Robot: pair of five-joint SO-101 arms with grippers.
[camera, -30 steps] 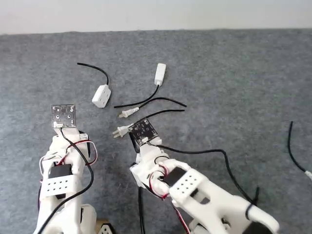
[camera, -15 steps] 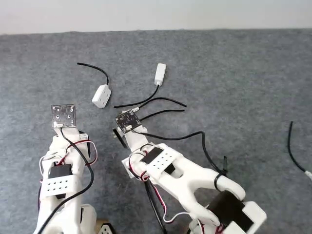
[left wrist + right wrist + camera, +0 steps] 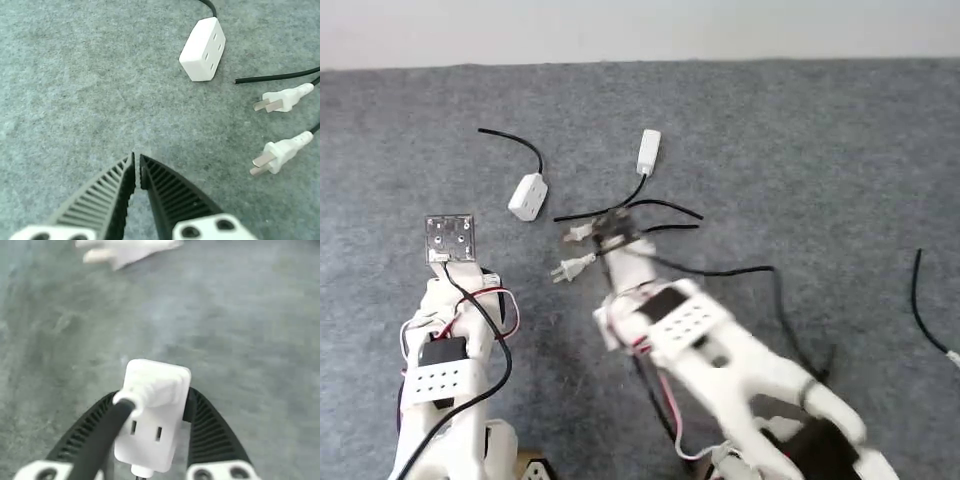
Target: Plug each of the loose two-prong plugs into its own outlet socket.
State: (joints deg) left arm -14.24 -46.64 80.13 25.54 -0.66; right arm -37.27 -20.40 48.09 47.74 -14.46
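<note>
My right gripper [image 3: 153,399] is shut on a white outlet socket [image 3: 150,440] with a black cord; two slots face the camera. In the high view this right gripper [image 3: 615,238] hangs over the crossing black cords, beside two white two-prong plugs [image 3: 578,232] [image 3: 570,268]. A white socket block [image 3: 527,196] lies to the far left and a slimmer white socket [image 3: 648,152] farther back. My left gripper [image 3: 136,161] is shut on nothing, low over bare carpet. Ahead of it lie the socket block [image 3: 202,50] and both plugs [image 3: 280,100] [image 3: 281,151].
Grey carpet [image 3: 800,160] covers the table up to a pale wall at the back. The held socket's cord [image 3: 720,270] trails back under the right arm. Another black cord [image 3: 918,300] with a white end lies at the right edge.
The right arm swung left, then forward and right, carrying the socket up to the plug cords. The left arm has stayed still.
</note>
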